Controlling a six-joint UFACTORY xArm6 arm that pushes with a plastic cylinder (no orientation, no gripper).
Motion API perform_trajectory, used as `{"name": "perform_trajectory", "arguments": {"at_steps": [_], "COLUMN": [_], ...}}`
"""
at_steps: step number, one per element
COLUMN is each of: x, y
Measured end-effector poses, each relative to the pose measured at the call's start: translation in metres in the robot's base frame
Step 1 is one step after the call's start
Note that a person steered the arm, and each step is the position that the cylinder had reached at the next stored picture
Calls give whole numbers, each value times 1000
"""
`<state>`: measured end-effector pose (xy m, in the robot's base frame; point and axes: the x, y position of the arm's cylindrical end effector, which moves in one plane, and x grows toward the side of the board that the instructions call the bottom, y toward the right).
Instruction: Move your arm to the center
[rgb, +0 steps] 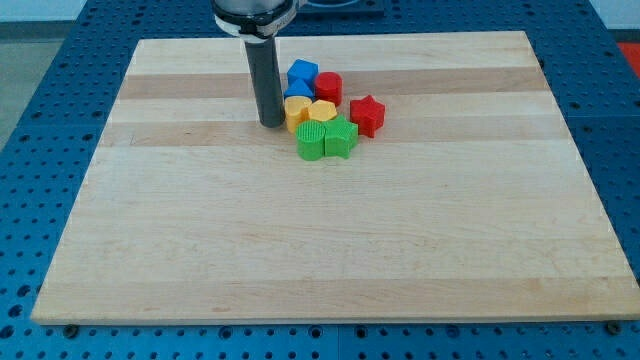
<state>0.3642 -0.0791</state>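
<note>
My tip on the wooden worktop, upper middle, touching the yellow block at the left of a tight block cluster, no hand fitted.

A straight, smooth, dark grey cylindrical rod is showing a faint sheen along its length, ending below in my tip, a flat blunt end of the same width, while above it is widening into a rounder black and silvery collar cut off by the view's top.
</note>
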Motion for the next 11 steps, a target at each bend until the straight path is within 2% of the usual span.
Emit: {"name": "perform_trajectory", "arguments": {"at_steps": [1,2,3,4,5,9,10,11], "x": [-32,-43,-25,45,68,69,108,113], "y": [12,13,-2,-39,-55,-55,25,44]}}
